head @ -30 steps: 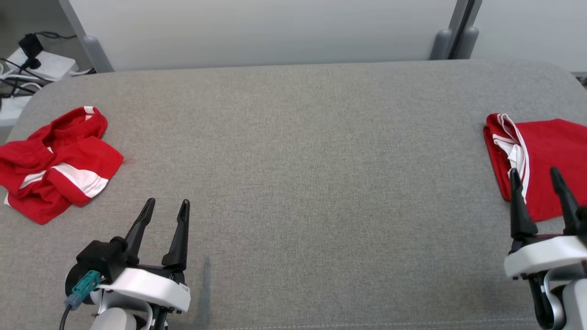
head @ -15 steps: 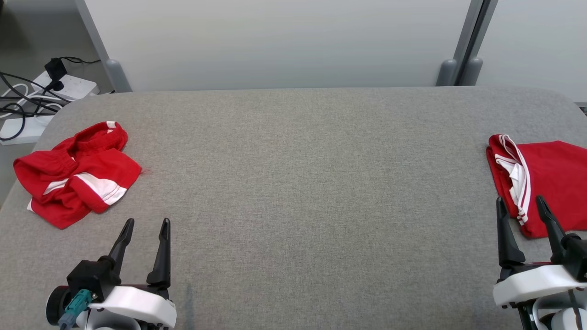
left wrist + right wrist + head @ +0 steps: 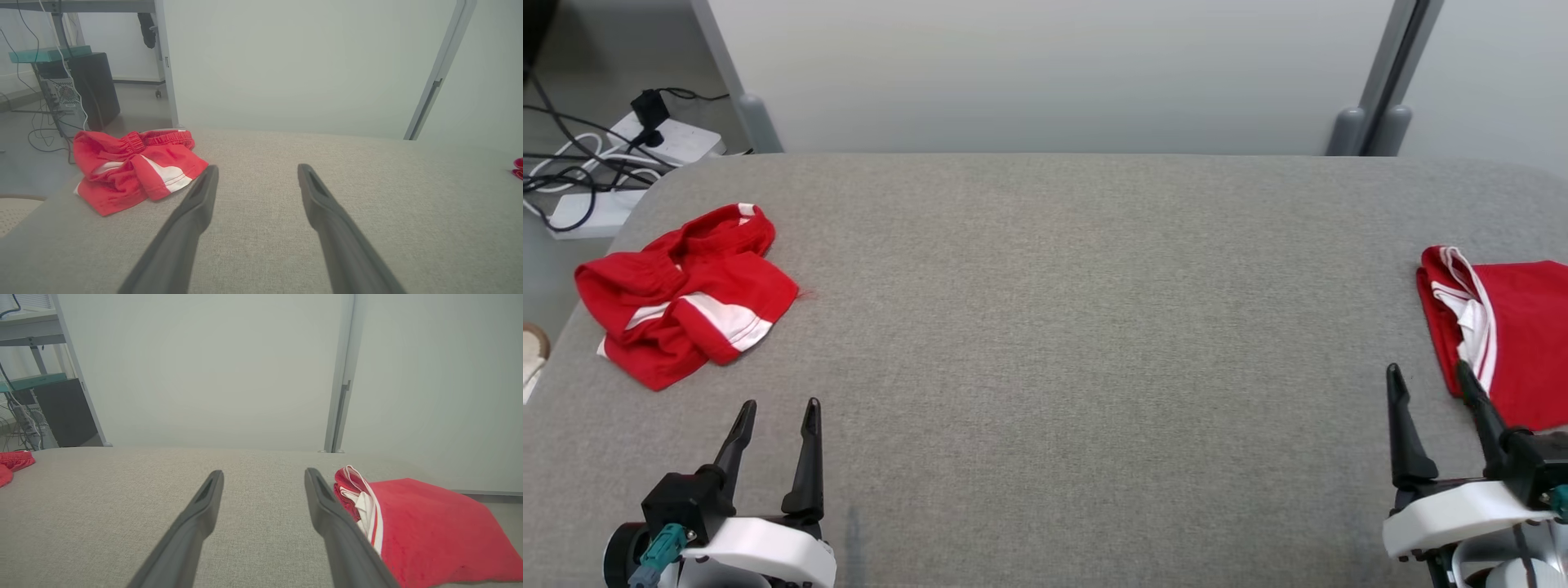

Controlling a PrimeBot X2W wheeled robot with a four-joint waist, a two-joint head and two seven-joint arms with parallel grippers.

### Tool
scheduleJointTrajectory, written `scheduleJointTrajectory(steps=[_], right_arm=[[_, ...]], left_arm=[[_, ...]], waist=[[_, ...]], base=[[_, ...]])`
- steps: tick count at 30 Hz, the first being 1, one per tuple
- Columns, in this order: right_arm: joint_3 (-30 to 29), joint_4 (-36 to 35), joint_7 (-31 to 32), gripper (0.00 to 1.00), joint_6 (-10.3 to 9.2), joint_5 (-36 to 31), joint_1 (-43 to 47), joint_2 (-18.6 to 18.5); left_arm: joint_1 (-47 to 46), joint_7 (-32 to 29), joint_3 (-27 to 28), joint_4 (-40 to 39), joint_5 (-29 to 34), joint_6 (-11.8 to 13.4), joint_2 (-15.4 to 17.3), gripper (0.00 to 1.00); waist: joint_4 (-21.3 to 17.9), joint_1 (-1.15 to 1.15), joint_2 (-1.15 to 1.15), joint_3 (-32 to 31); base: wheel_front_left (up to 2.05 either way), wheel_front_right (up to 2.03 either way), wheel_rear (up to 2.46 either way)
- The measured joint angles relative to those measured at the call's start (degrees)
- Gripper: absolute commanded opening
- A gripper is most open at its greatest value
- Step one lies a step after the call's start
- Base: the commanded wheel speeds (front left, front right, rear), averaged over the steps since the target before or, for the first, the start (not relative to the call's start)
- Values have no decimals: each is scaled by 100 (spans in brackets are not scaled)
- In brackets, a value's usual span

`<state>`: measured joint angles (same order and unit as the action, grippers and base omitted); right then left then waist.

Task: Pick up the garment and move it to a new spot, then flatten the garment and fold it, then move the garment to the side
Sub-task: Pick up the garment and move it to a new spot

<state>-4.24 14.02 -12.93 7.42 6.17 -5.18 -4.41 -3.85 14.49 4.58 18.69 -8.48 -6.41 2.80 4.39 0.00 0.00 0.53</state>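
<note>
Near the front edge of the grey fabric counter [image 3: 1062, 327], the left claw [image 3: 778, 404] and right claw [image 3: 1427, 369] both gape wide, holding nothing. Farther left lies the crumpled red, white-striped garment [image 3: 686, 294], waistband far. At the right edge lies a folded red garment [image 3: 1519, 327], striped edge facing left.

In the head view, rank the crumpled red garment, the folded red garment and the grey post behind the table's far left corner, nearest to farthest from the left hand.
1. Crumpled red garment, just ahead and left of the left hand.
2. Grey post, past the table's far left corner.
3. Folded red garment, across the table at its right edge.
</note>
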Motion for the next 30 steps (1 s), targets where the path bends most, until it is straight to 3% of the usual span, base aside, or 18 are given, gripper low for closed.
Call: scheduleJointTrajectory(steps=[8, 24, 30], right_arm=[[404, 16, 0, 100, 0, 69, -29, -22], [698, 168, 0, 100, 0, 112, -339, -155], [870, 155, 65, 100, 0, 111, -432, -169]], left_arm=[[-7, 1, 143, -76, 1, 63, -32, 100], [3, 1, 360, 27, -201, 92, -44, 100], [-59, 0, 385, 374, -381, -12, -60, 100]], waist=[[546, 0, 0, 83], [2300, 0, 0, 337], [2404, 0, 0, 580]], base=[[0, 0, 0], [0, 0, 0], [0, 0, 0]])
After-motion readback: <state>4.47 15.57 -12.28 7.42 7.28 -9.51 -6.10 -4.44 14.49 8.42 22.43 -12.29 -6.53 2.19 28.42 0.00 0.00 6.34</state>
